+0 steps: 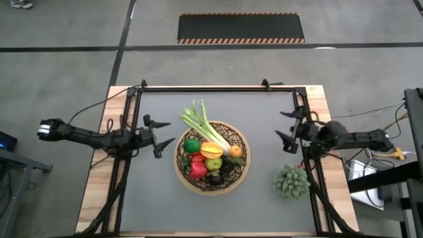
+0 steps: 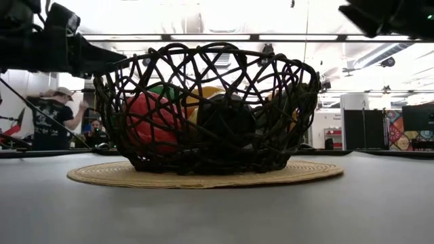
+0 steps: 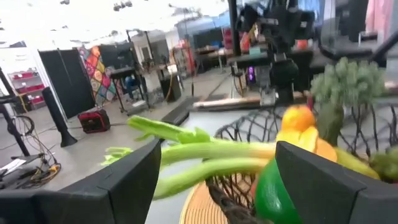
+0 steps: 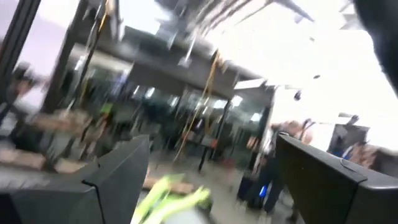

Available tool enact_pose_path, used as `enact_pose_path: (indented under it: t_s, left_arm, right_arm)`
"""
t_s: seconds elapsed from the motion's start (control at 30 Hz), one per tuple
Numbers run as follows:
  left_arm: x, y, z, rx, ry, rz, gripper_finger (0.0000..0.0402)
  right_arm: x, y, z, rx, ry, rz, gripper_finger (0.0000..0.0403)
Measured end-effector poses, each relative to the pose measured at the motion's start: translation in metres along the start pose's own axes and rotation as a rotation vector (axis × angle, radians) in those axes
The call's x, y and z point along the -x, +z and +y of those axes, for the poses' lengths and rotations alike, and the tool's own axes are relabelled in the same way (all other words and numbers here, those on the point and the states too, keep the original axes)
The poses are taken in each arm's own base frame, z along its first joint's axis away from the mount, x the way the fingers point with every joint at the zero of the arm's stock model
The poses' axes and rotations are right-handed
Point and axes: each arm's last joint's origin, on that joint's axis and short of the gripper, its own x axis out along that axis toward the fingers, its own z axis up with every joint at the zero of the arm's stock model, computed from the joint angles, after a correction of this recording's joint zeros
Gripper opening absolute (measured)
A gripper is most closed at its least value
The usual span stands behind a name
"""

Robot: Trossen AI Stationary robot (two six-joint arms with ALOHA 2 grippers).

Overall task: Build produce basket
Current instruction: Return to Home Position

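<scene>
The basket (image 1: pixel 243 173) is seen between the 2 grippers, standing on a flat tan woven mat (image 2: pixel 203 177) on the grey table (image 1: pixel 152 198). It is filled with produce: a leek (image 1: pixel 201 122) is laid over the rim with its leaves jutting out toward the left gripper (image 1: pixel 168 134), and a green lime (image 1: pixel 192 146), a yellow star fruit (image 1: pixel 211 149), red peppers (image 1: pixel 197 165), an orange piece (image 1: pixel 235 151) and a dark eggplant (image 1: pixel 228 169) are heaped inside. The left gripper is held just beside the basket, its fingers (image 3: pixel 124 180) spread wide with nothing between them. The right gripper (image 1: pixel 282 125) is held farther off, on the opposite side, also wide open and empty. A knobbly green item (image 1: pixel 291 182) is left on the table beside the right arm. A person (image 2: pixel 51 115) is seen in the room behind.
</scene>
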Motion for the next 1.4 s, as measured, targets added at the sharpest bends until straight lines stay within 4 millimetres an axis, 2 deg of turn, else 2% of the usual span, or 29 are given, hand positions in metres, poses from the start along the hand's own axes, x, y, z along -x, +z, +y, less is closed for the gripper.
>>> enact_pose_path:
  t_s: [0.1,0.23,0.4,0.63,1.1,1.17,1.27,1.4]
  left_arm:
    - [0.001,0.002,0.001,0.023,0.011,-0.047,0.0297]
    - [-0.001,0.001,0.000,0.017,0.019,-0.033,0.0297]
    - [-0.002,-0.002,-0.001,0.014,0.036,-0.003,0.0297]
    - [-0.004,-0.002,0.000,0.223,0.103,-0.009,0.0297]
    - [-0.011,-0.018,-0.006,0.154,0.089,0.112,0.0297]
    - [-0.012,-0.022,-0.008,0.139,0.086,0.138,0.0297]
    - [-0.014,-0.027,-0.010,0.116,0.079,0.179,0.0297]
    - [-0.016,-0.035,-0.013,0.083,0.073,0.238,0.0297]
  right_arm:
    - [0.005,-0.003,-0.002,0.015,-0.038,-0.026,0.0328]
    - [0.013,-0.018,0.000,0.037,-0.061,-0.004,0.0328]
    - [0.014,-0.021,-0.001,0.005,-0.049,0.012,0.0328]
    - [0.014,-0.027,0.001,-0.116,-0.032,0.072,0.0329]
    - [0.015,-0.036,0.005,-0.088,0.004,0.164,0.0333]
    - [0.019,-0.040,0.005,-0.070,0.012,0.208,0.0335]
    - [0.023,-0.054,0.010,-0.052,0.054,0.365,0.0336]
    - [0.023,-0.055,0.011,-0.062,0.073,0.370,0.0334]
